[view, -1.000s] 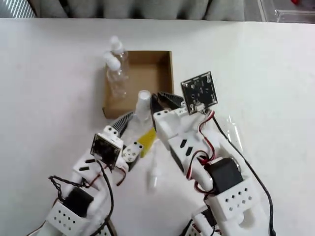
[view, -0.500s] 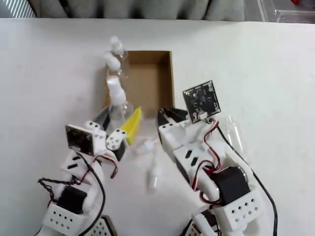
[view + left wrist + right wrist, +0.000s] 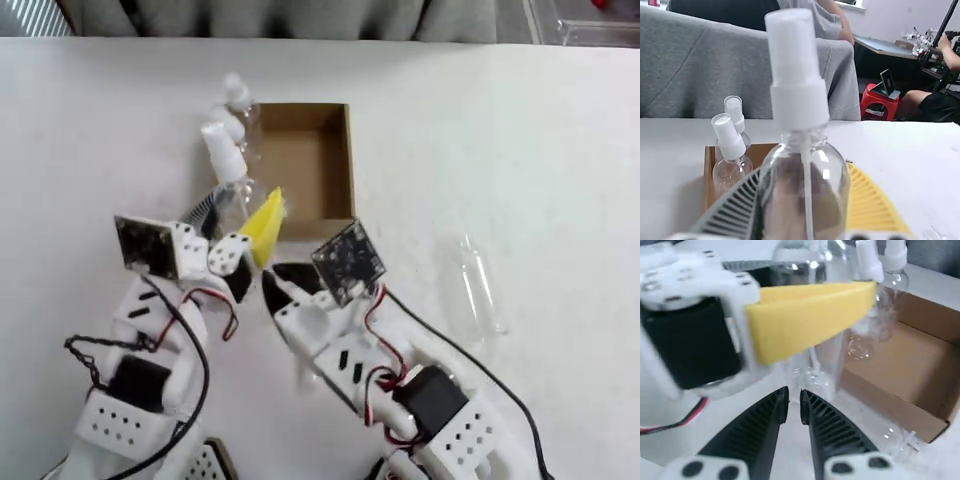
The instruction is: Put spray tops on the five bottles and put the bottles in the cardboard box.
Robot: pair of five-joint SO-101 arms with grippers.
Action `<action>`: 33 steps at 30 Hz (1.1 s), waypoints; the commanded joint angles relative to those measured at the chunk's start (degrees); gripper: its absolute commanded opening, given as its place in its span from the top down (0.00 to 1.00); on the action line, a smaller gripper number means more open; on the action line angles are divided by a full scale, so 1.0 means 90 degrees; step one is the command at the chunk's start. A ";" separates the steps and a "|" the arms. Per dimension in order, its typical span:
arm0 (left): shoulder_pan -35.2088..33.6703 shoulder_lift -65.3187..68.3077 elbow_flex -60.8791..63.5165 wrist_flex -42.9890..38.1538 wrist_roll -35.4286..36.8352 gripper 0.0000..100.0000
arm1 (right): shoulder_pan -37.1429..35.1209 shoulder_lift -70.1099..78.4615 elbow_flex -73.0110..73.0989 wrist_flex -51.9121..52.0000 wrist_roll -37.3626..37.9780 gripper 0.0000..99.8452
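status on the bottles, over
Left gripper shut on capped bottle, at near corner of cardboard box. Right gripper open, empty. Two capped bottles in box. Uncapped bottle lying on table.

High view overhead; wrist views close, facing the cardboard box (image 3: 305, 165)
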 commanded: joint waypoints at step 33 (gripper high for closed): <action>0.0015 -0.2085 -0.0518 0.2168 0.0049 0.98 | 0.0259 -0.0278 0.1788 -0.3043 -0.0059 0.98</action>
